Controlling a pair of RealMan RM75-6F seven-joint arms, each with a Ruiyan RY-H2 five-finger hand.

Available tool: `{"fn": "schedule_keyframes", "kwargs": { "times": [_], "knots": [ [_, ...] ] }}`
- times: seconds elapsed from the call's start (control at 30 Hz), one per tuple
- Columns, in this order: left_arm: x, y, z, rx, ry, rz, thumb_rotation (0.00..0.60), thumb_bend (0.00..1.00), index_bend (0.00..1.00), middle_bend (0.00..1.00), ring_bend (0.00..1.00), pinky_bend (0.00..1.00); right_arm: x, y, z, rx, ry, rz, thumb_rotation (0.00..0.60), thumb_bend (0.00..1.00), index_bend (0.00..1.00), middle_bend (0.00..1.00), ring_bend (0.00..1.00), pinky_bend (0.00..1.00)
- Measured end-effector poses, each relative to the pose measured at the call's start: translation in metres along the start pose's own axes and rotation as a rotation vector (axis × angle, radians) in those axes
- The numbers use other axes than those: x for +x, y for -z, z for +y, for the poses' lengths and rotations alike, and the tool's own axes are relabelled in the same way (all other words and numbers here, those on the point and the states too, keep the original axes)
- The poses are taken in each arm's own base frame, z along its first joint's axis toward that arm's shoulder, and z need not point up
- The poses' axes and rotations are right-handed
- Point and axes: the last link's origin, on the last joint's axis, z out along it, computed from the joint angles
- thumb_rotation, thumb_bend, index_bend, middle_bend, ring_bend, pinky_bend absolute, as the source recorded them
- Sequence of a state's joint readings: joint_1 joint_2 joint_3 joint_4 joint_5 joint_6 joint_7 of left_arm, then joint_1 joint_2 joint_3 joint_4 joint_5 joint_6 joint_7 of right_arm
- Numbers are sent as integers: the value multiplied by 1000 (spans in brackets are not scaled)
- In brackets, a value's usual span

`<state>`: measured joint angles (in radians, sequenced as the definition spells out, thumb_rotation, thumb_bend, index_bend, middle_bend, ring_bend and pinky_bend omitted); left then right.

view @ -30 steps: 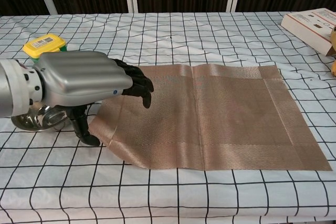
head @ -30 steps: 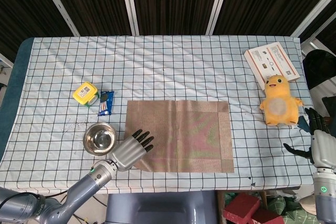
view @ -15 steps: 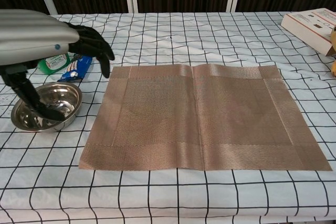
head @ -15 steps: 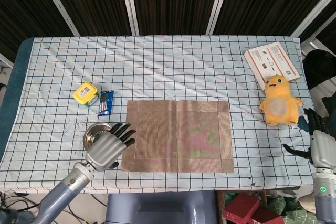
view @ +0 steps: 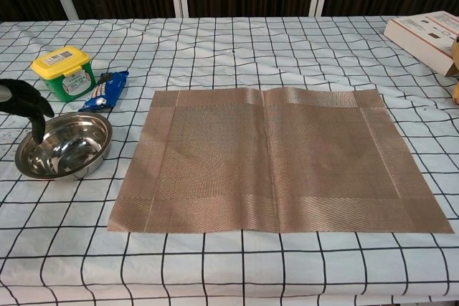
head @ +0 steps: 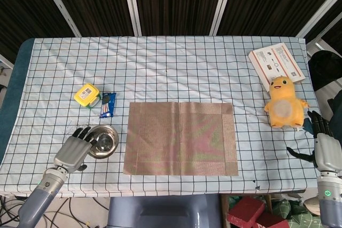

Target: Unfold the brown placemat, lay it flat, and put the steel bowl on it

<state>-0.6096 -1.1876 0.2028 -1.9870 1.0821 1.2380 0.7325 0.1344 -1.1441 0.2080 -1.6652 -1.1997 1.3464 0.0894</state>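
Observation:
The brown placemat (head: pixel 179 138) (view: pixel 276 157) lies unfolded and flat in the middle of the checked table. Just left of it stands the steel bowl (head: pixel 103 141) (view: pixel 64 145), upright and empty. My left hand (head: pixel 74 150) (view: pixel 21 102) hovers at the bowl's left rim, fingers spread and holding nothing; only its dark fingertips show in the chest view. My right hand (head: pixel 322 144) hangs off the table's right edge, fingers apart, empty.
A yellow-lidded tub (head: pixel 87 95) (view: pixel 64 72) and a blue snack packet (head: pixel 108 104) (view: pixel 105 90) lie behind the bowl. A yellow plush toy (head: pixel 285 103) and a white box (head: pixel 277 64) (view: pixel 424 31) sit at the right.
My left hand has let go of the placemat's left corner, which now lies flat, and has swung left past the bowl. The right hand has barely moved.

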Motion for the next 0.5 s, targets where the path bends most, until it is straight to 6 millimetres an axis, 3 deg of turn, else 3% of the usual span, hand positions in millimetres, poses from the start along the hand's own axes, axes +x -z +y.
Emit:
{"fn": "schedule_keyframes", "kwargs": {
  "times": [0.23,0.5],
  "knots": [
    [-18,-15,-5,57,20,-16,600,114,397,179,54,126,0,0,0,-1,-3,1,600,44,0,0,0,160],
    [-27,-35,10,46,29,-11,600,146,448,197,55,126,1,0,0,0,-9,2,600,44,0,0,0,160]
  ]
}}
